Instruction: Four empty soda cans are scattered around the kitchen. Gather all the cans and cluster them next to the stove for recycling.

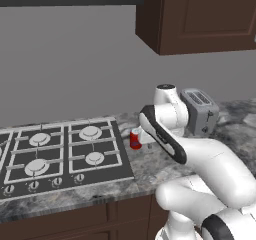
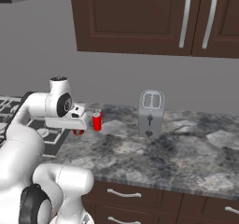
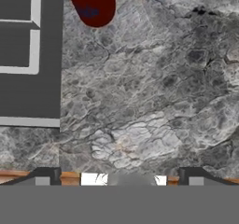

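The tool [image 3: 119, 181], jaws spread wide and empty, hovers over the granite tabletop [image 3: 154, 101] beside the stove [image 1: 60, 156], where upright soda cans [image 2: 97, 121] look light, thin-walled and slippery, best pinched mid-body.

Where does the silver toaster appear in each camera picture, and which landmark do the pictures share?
Left base view: toaster at centre-right, behind the arm.
Right base view: toaster right of centre, on the counter.
Hand view: not in it.
Shared landmark: the stove.

Grey wall [image 1: 65, 59] behind marbled counter [image 2: 154, 157], dark wood cabinets [image 2: 130, 17] (silver handles) overhead.
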{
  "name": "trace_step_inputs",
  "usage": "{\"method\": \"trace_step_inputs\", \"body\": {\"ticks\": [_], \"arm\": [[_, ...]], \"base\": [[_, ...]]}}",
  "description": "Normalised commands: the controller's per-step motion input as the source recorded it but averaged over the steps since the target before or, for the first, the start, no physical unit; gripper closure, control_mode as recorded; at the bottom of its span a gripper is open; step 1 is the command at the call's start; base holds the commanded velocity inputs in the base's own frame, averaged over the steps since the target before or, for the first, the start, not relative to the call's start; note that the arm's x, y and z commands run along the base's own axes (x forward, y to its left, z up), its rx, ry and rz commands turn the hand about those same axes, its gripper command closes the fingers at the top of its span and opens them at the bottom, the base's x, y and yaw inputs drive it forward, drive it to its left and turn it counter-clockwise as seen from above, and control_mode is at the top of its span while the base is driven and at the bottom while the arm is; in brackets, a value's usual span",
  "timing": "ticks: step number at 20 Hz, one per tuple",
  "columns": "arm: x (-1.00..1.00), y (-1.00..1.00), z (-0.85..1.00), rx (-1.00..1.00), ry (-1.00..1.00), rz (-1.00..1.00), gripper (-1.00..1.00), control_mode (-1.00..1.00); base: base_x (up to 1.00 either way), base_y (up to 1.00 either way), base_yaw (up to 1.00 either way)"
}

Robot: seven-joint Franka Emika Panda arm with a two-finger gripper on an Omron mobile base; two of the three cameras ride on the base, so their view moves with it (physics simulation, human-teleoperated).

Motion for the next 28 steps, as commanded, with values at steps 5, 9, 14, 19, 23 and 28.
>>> {"method": "trace_step_inputs", "body": {"ticks": [5, 9, 14, 19, 23, 28], "arm": [[-0.72, -0.21, 0.41, 0.02, -0.02, -0.03, -1.0, -1.0], [-0.89, -0.3, 0.24, 0.02, -0.04, -0.02, -1.0, -1.0], [-0.5, -0.12, 0.1, 0.01, -0.02, -0.03, -1.0, 1.0], [0.0, 0.0, 0.0, 0.0, 0.0, 0.0, -1.0, 1.0], [0.0, 0.0, 0.0, 0.0, 0.0, 0.0, -1.0, 1.0], [0.0, 0.0, 0.0, 0.0, 0.0, 0.0, -1.0, 1.0]], "base": [[0.0, 0.0, 0.0], [0.0, 0.0, 0.0], [-0.33, -0.1, -0.04], [-0.94, -0.51, -0.36], [-0.15, -0.31, -0.69], [0.0, -0.3, -0.8]]}}
